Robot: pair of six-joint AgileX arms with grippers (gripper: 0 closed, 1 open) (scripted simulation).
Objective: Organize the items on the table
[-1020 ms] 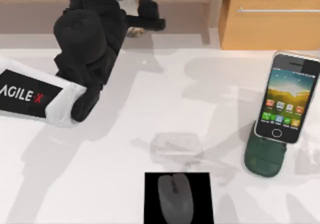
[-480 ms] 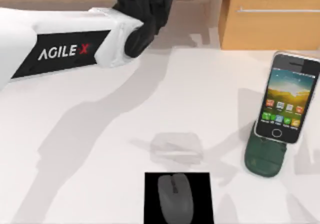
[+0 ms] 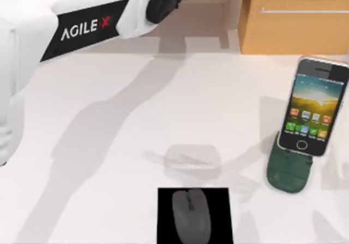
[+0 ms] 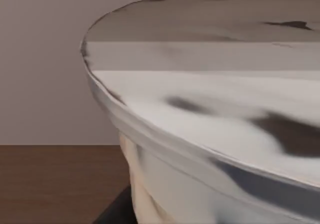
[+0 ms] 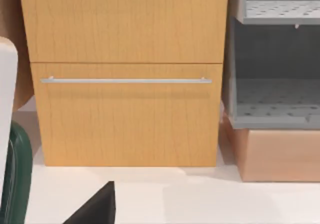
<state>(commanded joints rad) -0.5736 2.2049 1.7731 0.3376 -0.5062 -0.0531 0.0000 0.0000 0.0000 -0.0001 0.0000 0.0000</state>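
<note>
A white lid (image 4: pixel 215 99) with grey and dark marks is very close to the camera. Under its rim there is the cream side of the cup (image 4: pixel 150 194). Behind it stand a plain beige wall (image 4: pixel 45 59) and a brown wooden surface (image 4: pixel 55 184).

My table (image 3: pixel 125 146) is a plain white top. At its near edge, a little right of centre, a black square pad (image 3: pixel 165 217) lies flat, and the small grey mouse (image 3: pixel 191 214) sits on it. On the right side a dark green phone stand (image 3: pixel 288 172) rests on the top, with the smartphone (image 3: pixel 313 105) propped in it, icon screen showing.
</note>
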